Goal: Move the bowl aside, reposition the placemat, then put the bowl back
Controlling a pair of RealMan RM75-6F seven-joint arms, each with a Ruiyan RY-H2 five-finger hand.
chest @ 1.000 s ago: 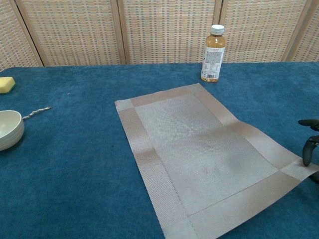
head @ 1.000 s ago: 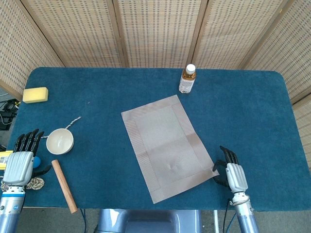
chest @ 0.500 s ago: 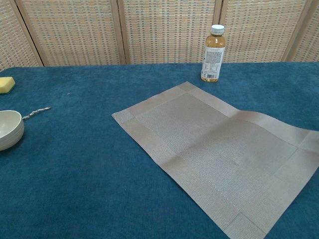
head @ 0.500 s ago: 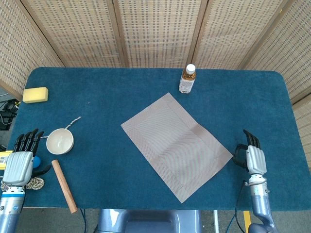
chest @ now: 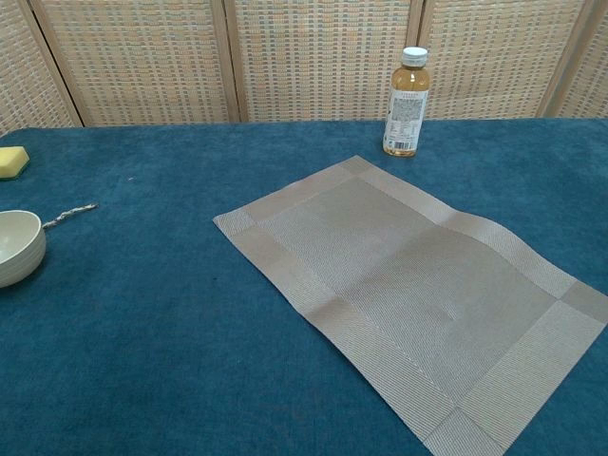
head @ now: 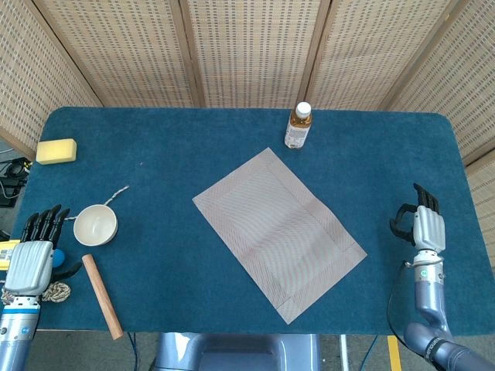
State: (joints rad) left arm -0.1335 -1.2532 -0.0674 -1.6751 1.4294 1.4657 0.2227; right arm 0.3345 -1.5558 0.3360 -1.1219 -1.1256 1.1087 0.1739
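Observation:
A grey woven placemat (head: 279,231) (chest: 408,290) lies flat and skewed across the middle of the blue table. The white bowl (head: 95,224) (chest: 18,246) stands empty at the left side, off the mat. My left hand (head: 35,255) rests beside the bowl, fingers apart, holding nothing. My right hand (head: 421,226) is at the right side of the table, apart from the mat's corner, with its fingers loosely spread and nothing in them. Neither hand shows in the chest view.
A bottle of amber drink (head: 298,126) (chest: 406,103) stands behind the mat. A yellow sponge (head: 56,151) lies far left. A wooden stick (head: 102,296), a twisted cord (head: 116,194) and a blue ball with cord (head: 56,274) lie near my left hand.
My right hand swung the mat's near end to the right, let go of its corner and drew away to the right. The mat settled flat. The left hand and the bowl stayed put.

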